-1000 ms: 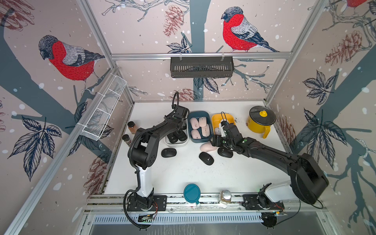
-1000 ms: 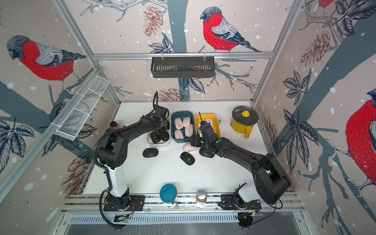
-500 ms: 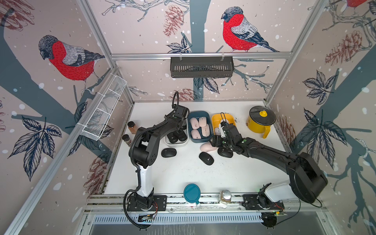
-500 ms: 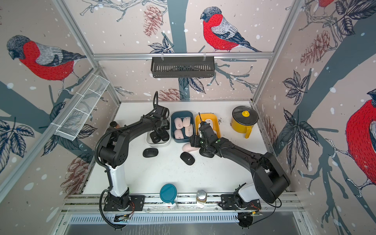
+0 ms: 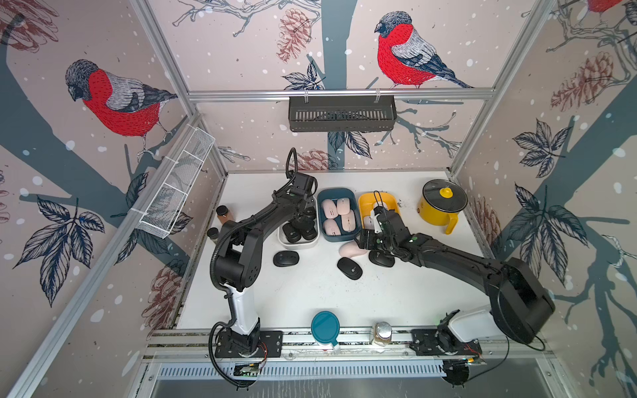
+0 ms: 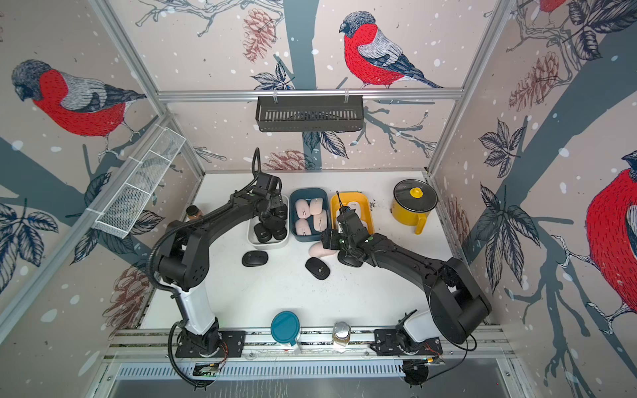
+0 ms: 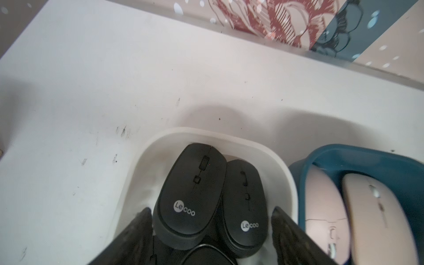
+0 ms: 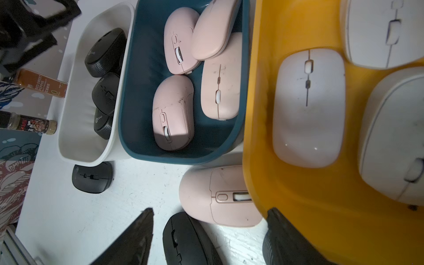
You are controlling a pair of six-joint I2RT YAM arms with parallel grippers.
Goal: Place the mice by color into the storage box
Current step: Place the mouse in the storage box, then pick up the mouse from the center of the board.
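Left fingers (image 7: 137, 229): spread wide above the white bin (image 7: 206, 134), over the black mice (image 7: 190, 192) lying there; they grip nothing.
Right fingers (image 8: 137, 231): parted and low over the bench (image 5: 310, 293), holding nothing; a loose black mouse (image 8: 188, 238) lies between them, with a loose pink mouse (image 8: 215, 195) just beside it.
White bin: toward 12 o'clock on the bench, holding black mice only.
Blue bin (image 5: 339, 237): just beside the white bin at its 3 o'clock, with four pink mice (image 5: 339, 217) inside.
Yellow bin (image 5: 365, 203): at the blue bin's 3 o'clock, with white mice (image 8: 308, 107) inside.
Second loose black mouse (image 5: 286, 258): on the bench at the white bin's 6 o'clock.
Third loose black mouse (image 5: 349, 268): on the bench at the yellow bin's 6 o'clock.
Spice jars (image 5: 222, 213): at the bench's 9 o'clock edge.
Yellow pot (image 5: 441, 206): near the 2 o'clock corner.
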